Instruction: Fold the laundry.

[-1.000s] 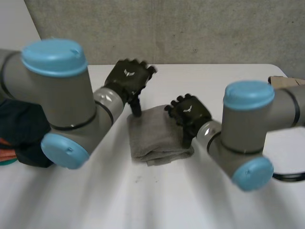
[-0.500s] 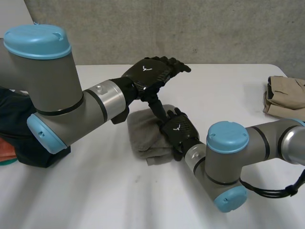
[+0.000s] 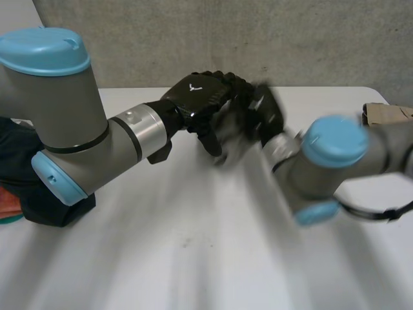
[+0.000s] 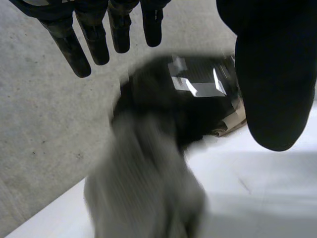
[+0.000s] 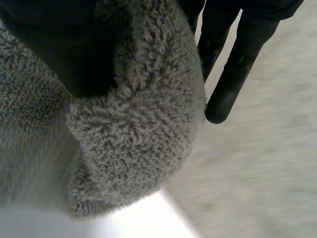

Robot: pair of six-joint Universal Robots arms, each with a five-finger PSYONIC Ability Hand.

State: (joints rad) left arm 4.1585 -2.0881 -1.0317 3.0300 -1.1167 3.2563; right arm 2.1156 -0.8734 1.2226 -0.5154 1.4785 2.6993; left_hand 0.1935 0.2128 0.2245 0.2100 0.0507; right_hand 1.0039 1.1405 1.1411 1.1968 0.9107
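Right hand of mine [image 5: 59,34] was grasping the grey terry towel [image 5: 133,124]. The thumb pressed into the thick folded edge from one side, and the fingers [image 5: 233,74] reached straight along the other side, so the cloth was pinched between them. From the head view this hand was over the far middle part of the white table [image 3: 193,258], with its arm coming in from the right. The towel hung down from it as a loose bundle. I could not tell whether its lower end touched the table.

My left hand [image 3: 205,100] was released. Its fingers were straight and a little spread, the thumb stood apart, and it held nothing. It hovered above the table just to the left of the right hand, with its fingertips over the right hand and the hanging towel.

At the far right edge of the table lay a folded beige cloth [image 3: 384,115], well apart from both hands. At the left edge lay a dark heap of clothes [image 3: 32,187].
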